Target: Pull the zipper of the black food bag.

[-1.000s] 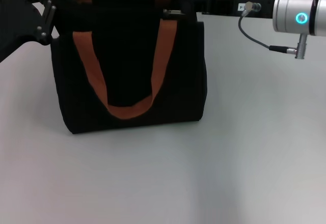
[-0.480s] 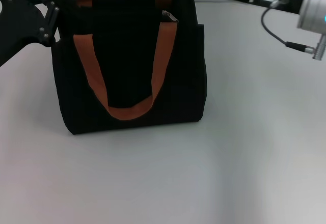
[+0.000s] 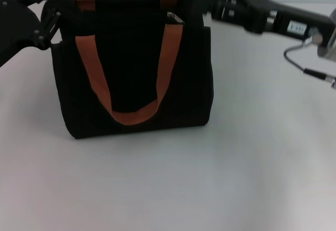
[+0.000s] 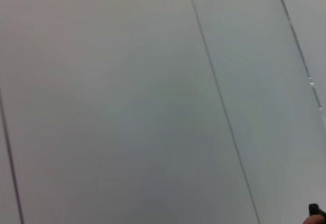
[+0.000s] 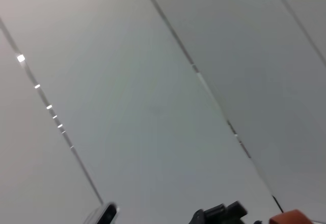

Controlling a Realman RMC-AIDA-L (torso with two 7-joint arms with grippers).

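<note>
The black food bag [image 3: 134,65] stands upright near the far edge of the tabletop [image 3: 220,178]. The left gripper [image 3: 48,11] is opening at its far left top corner; the right gripper [image 3: 206,0] sits at the right corner. The zipper [image 3: 176,17] rests just beside the right gripper, so it could be pulled; I cannot tell if the right gripper is spread or pinching, but the left is slightly open.

The black food bag [image 3: 134,68] at centre frame looks like matt woven cloth; its strap handles [image 3: 160,84] are flat orange-brown webbing; the zipper [image 3: 176,17] near the top edge gleams as small silver metal; the table [image 3: 210,184] below is smooth, pale and faintly sheened.
</note>
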